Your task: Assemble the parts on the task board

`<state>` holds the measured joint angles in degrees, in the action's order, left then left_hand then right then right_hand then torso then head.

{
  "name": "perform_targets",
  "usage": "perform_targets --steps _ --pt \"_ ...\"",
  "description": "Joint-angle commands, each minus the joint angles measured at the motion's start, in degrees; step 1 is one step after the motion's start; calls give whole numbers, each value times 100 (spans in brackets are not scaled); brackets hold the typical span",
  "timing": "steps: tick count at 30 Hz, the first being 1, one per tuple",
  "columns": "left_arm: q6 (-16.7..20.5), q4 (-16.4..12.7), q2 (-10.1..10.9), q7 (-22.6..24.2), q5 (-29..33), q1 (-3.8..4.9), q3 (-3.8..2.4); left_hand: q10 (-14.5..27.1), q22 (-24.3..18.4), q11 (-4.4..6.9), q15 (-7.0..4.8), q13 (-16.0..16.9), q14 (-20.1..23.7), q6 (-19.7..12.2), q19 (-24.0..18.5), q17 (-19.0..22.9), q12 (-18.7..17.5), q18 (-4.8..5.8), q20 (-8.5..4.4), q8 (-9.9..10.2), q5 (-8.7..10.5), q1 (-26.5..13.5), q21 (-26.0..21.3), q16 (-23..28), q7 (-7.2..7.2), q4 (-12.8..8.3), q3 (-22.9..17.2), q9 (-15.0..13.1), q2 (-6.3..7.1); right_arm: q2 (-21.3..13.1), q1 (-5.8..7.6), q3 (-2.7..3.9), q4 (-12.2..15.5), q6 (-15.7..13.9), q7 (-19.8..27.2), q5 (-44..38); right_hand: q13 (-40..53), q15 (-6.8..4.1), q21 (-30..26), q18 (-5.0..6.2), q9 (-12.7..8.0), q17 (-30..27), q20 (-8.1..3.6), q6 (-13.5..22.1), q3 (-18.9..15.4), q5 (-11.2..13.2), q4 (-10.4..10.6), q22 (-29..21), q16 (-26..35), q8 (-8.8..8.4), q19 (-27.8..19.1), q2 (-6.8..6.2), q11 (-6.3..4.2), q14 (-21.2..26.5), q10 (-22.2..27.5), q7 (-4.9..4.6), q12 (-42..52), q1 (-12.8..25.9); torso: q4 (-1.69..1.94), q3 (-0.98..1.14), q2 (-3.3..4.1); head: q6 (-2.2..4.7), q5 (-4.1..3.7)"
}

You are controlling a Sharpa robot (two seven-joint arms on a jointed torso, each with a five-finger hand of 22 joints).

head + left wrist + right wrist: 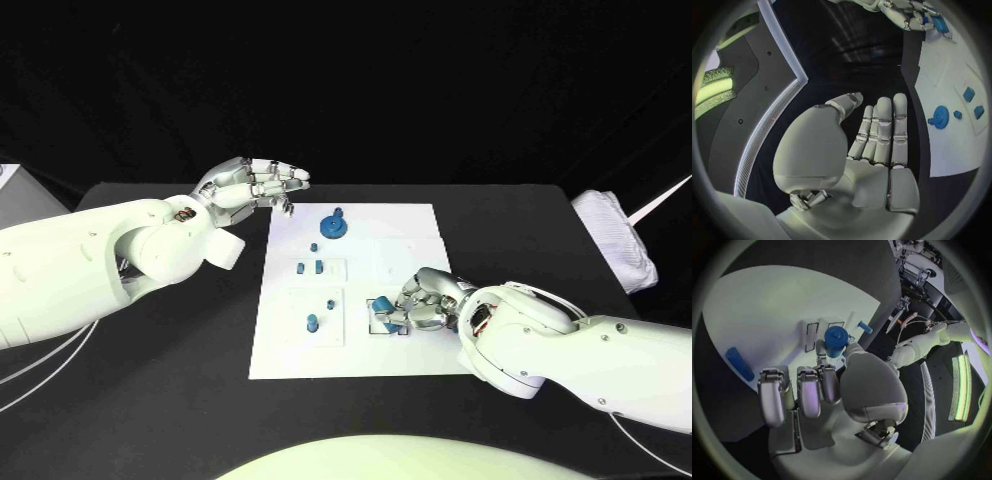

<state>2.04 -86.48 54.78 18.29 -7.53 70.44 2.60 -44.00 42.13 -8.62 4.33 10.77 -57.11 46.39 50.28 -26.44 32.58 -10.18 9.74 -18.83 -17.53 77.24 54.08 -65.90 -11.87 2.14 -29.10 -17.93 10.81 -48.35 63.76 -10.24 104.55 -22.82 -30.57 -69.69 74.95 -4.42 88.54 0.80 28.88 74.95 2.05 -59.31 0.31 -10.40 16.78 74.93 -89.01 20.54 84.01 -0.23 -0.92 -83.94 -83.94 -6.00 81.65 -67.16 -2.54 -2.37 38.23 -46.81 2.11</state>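
Keep right hand (pixel 418 305) fingers pinching the blue part (pixel 836 335) upright over the task board (pixel 389 225); left hand (pixel 257 183) idle, fingers loosely apart.

Black table (pixel 173 400), white bundle (pixel 617 238) at edge

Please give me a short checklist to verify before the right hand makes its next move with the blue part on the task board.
1. Right hand holds a blue part: ok, fingers close around it.
2. Left hand free: ok, open beside the task board, holding nothing.
3. Left hand off the board: ok, over the black table.
4. Blue round part undisturbed at the far end: ok.
5. Held part seated in its slot: cannot tell, fingers hide it.
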Motion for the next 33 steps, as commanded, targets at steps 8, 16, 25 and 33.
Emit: perform_targets --steps 8,16,25,33 --pt "-112 -25 -1 -27 37 0 -3 68 -14 -15 6 -14 34 -100 37 11 23 -37 3 20 -32 -27 -41 -45 -24 32 -13 19 0 144 -42 1 -169 21 -178 -416 811 -46 36 -54 9 1311 -64 -375 65 -7 -2 1447 -25 47 559 10 -50 -562 -201 331 14 90 -2 0 0 1 3" --pt "-109 -31 8 -40 37 1 -3 75 -15 -18 8 -16 34 -109 39 11 25 -37 4 23 -32 -28 -44 -46 -28 34 -13 21 -1 194 -87 1 -220 -124 -191 -627 824 -50 51 -57 10 1328 -69 -370 97 -71 -2 1455 -31 64 565 35 -54 -566 -208 336 16 153 -5 2 6 -4 5" --pt "-103 -40 18 -47 37 1 -3 82 -17 -22 11 -18 35 -120 40 13 27 -36 6 26 -32 -31 -46 -48 -33 39 -13 23 -3 217 -104 1 -206 28 -182 -742 831 -50 27 -52 29 1312 -73 -348 -9 428 7 1445 -22 168 557 -108 -50 -562 -205 333 -40 765 -5 3 0 -11 13" --pt "-101 -43 24 -52 37 1 -3 82 -17 -22 11 -18 35 -120 40 13 27 -36 6 26 -32 -31 -46 -48 -33 39 -13 23 -3 200 -107 1 -183 99 -177 -852 768 -32 -67 -31 41 1253 -60 -242 -599 533 9 1400 8 246 525 -155 -27 -549 -147 307 -206 1350 -9 3 -1 -12 14"
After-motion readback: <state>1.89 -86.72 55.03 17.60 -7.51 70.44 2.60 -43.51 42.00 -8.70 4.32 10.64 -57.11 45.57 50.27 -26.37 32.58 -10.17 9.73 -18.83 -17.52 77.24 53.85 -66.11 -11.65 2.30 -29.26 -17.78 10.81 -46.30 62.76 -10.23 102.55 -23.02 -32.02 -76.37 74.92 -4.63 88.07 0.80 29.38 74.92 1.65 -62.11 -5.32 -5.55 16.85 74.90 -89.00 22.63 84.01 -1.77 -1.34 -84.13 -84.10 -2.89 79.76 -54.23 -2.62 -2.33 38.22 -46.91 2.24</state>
